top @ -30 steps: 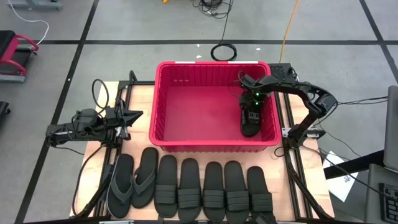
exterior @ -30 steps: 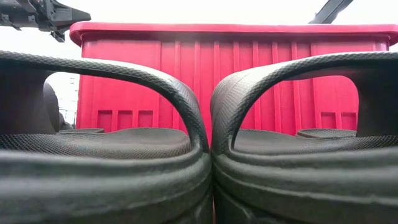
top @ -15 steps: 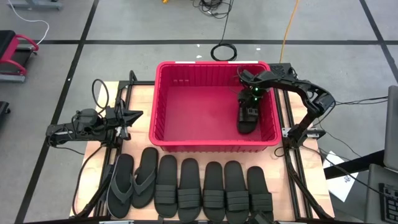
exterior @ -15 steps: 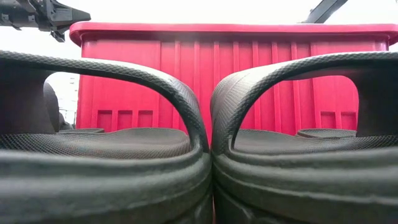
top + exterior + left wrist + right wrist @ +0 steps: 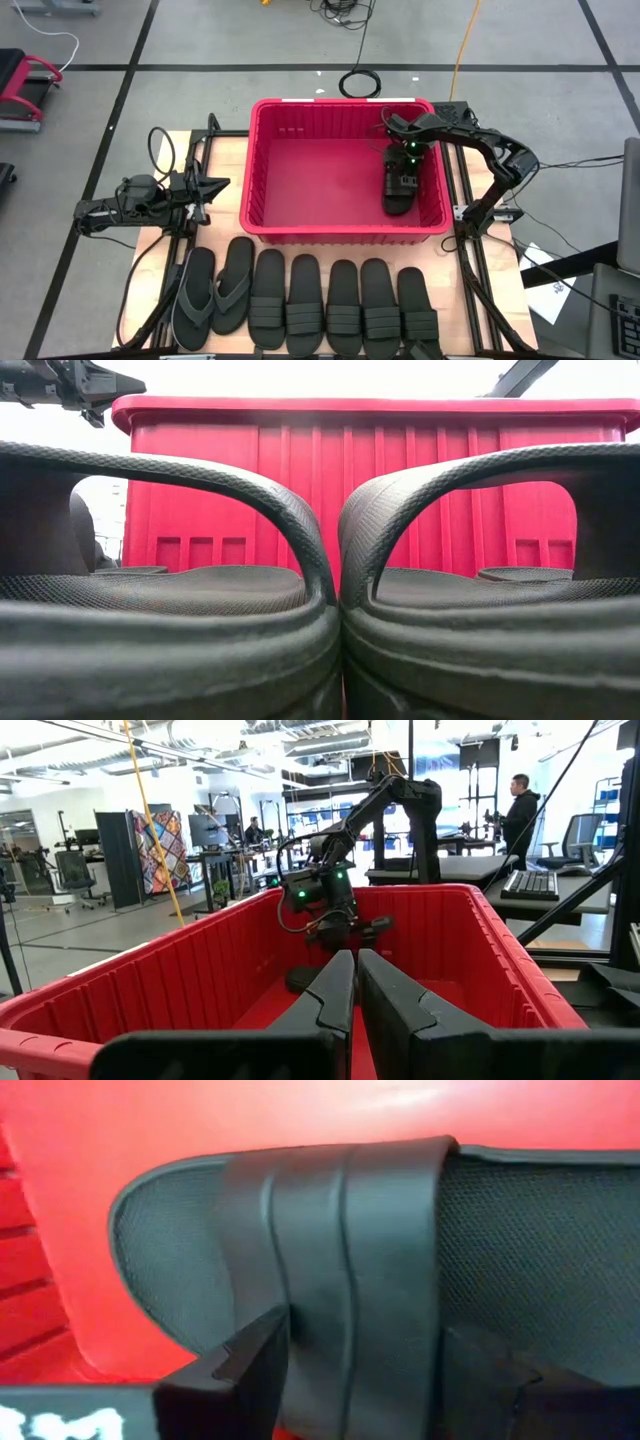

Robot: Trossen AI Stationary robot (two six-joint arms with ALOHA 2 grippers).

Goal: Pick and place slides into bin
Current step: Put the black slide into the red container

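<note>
The red bin point(image 5: 310, 180) stands mid-table, and its near wall point(image 5: 380, 470) fills the low view. My right gripper point(image 5: 402, 178) is down inside the bin's right side, part open around a black slide's strap. Seven slides lie side by side along the near edge: two grey thong flip-flops point(image 5: 213, 293) at the left and several black ribbed ones point(image 5: 343, 305). Two of these show close up in the low view point(image 5: 200, 600). My left gripper point(image 5: 218, 186) hovers shut and empty left of the bin. My right gripper has the slide's wide ribbed strap point(image 5: 350, 1280) between its two fingers point(image 5: 255, 1365), one at each edge of the strap. It comes from above, pointing down into the bin. The slide lies lengthwise near-to-far, low in the bin point(image 5: 305, 978). Whether it rests on the floor I cannot tell.
The bin's left and middle floor point(image 5: 300, 170) is bare. The bin's right wall point(image 5: 443, 170) stands close beside my right gripper. A person point(image 5: 520, 810) stands in the room beyond the table. Cables point(image 5: 360, 82) lie on the floor behind the bin.
My right gripper has risen a little inside the bin and has then kept still.
</note>
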